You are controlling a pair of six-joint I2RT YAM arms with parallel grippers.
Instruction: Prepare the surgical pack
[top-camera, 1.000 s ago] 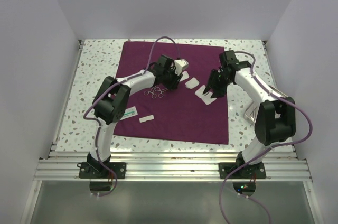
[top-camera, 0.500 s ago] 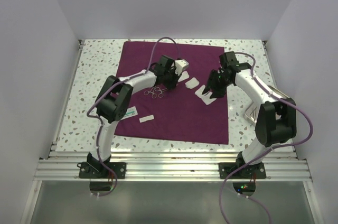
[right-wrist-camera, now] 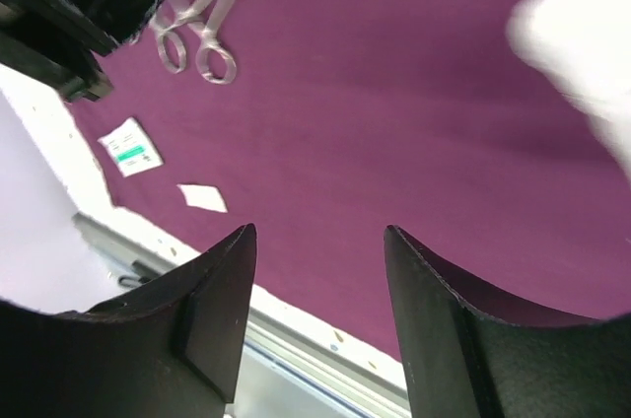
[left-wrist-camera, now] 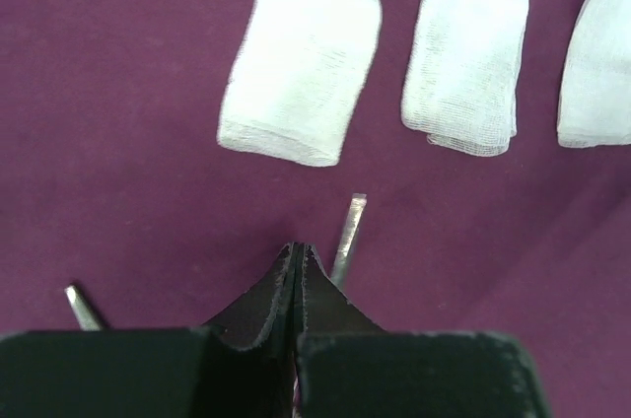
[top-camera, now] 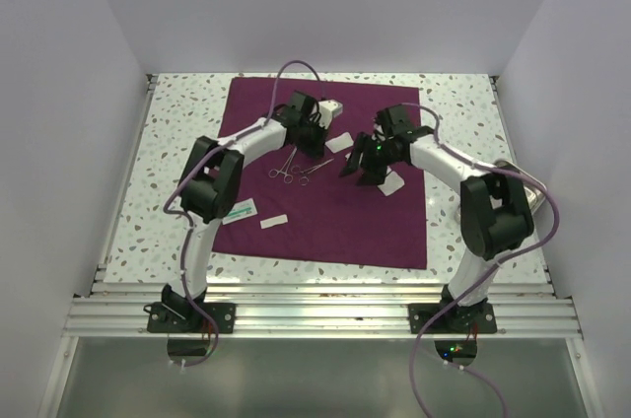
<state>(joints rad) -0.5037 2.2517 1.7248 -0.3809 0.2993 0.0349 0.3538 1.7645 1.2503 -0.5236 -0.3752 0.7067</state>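
Observation:
The surgical pack, a dark maroon drape (top-camera: 325, 211), lies spread flat on the table. My left gripper (top-camera: 313, 140) (left-wrist-camera: 299, 248) hangs low over its far middle, shut with nothing visible between the fingers. Two steel instrument tips (left-wrist-camera: 347, 231) poke out beside the fingers; I cannot tell whether they touch. Three white gauze squares (left-wrist-camera: 301, 68) lie just beyond. My right gripper (top-camera: 353, 168) (right-wrist-camera: 318, 233) hovers open over the drape's middle, empty. Steel forceps (top-camera: 286, 173) (right-wrist-camera: 202, 29) and scissors (top-camera: 316, 170) lie on the drape.
Two small white packets (top-camera: 240, 209) (top-camera: 273, 222) lie on the drape's near left part. One gauze square (top-camera: 392, 184) sits by my right arm. A steel tray (top-camera: 535, 193) shows behind the right arm at the table's right edge. White walls enclose three sides.
My left gripper has shut and shifted slightly toward the far side. My right gripper swung left off the gauze toward the drape's middle and opened wider.

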